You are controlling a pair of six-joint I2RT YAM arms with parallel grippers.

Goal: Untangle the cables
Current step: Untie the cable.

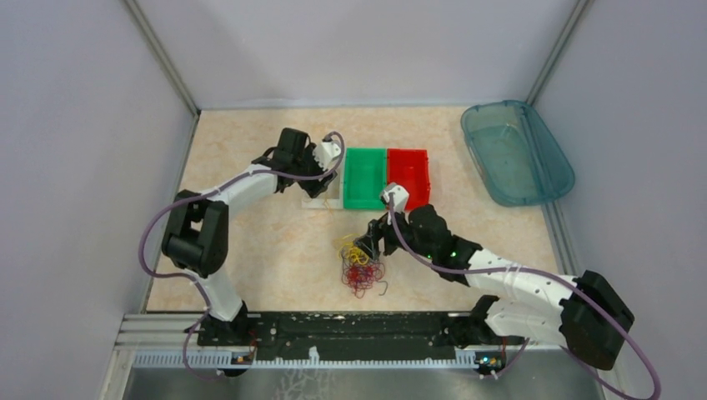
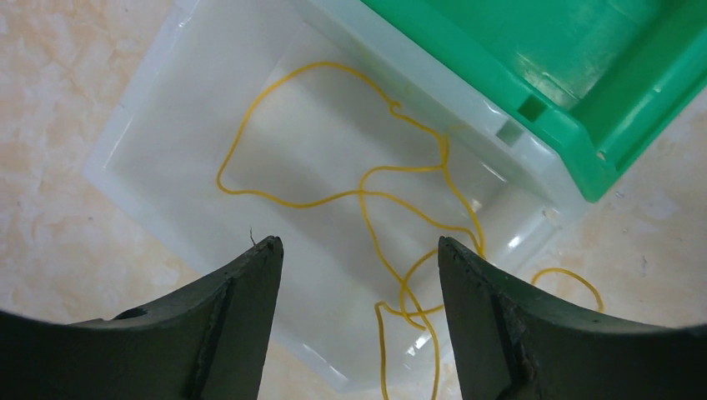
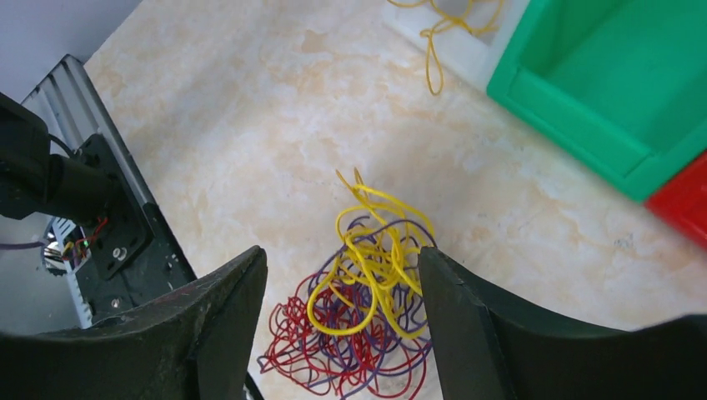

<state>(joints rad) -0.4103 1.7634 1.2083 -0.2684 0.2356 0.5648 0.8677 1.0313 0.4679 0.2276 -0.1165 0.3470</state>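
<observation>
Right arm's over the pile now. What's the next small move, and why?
Probably lower the right gripper straight down and close its jaws on the yellow loops topping the tangle. The jaws stand open and empty above those loops, which lie over the red and purple wires; one yellow wire already lies mostly in the clear bin.

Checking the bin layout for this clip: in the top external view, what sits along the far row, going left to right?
clear bin → green bin → red bin → teal tub, off at the far right corner.
</observation>
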